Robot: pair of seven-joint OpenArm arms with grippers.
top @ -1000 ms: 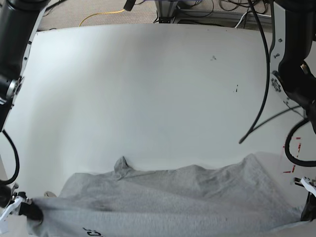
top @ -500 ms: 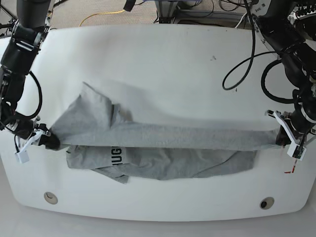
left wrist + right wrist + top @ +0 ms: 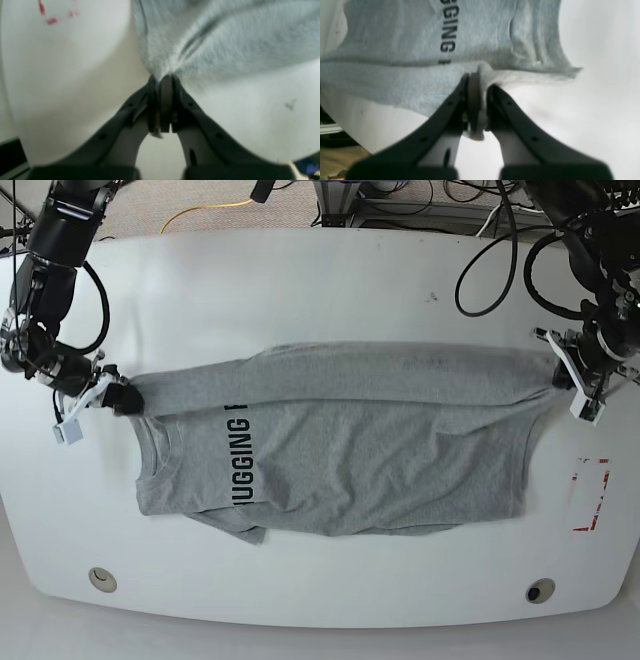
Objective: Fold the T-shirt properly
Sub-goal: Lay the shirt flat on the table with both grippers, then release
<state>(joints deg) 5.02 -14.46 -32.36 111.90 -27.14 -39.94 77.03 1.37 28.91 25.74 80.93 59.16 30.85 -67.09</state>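
Two end effectors, left (image 3: 562, 376) and right (image 3: 120, 397), each pinch one T-shirt (image 3: 350, 450)

Black block lettering runs along the grey T-shirt (image 3: 350, 450) — in the base view it reads "UGGING", set sideways near the garment's left end, with a further stroke above it cut off by a fold. In the right wrist view the same print (image 3: 448, 37) shows as "GGING", its start beyond the frame's edge. Red marks on the white table (image 3: 592, 495) — too small and smeared to read.
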